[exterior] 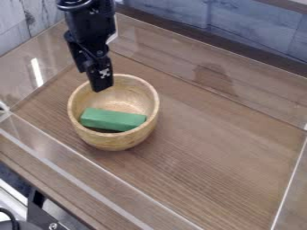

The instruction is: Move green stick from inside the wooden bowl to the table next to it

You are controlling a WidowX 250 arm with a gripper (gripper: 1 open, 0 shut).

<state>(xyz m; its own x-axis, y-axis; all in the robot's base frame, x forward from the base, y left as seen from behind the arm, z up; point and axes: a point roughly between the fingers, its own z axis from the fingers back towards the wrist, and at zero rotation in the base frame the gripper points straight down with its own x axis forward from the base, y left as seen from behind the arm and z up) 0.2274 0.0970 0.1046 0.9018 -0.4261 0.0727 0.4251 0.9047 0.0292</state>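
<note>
The wooden bowl (115,112) sits on the table (222,135), toward the left half of the board and close to the clear plastic wall (30,76) on that side. It is round, light tan, with thick walls and a visible grain.

Inside the bowl lies the green stick (114,119) — a small bright green block resting flat on the bottom, its long side running roughly left to right and reaching over most of the bowl's width. It lies in the near part of the hollow, closer to the front wall of the bowl than to the back one. Nothing touches it.

The gripper (96,79) hangs over the back-left rim of the bowl, pointing straight down from the black arm (89,22) above. Its dark fingers (102,79) stand spread apart, and nothing is caught between them. The tips are at about the height of the rim or just above it; whether they touch the wood cannot be told from this view. They are apart from the green stick, which lies lower and nearer the front of the bowl.

To the right of the bowl the table shows dark brown wood grain — with pale reflections from the plastic walls across it.
</note>
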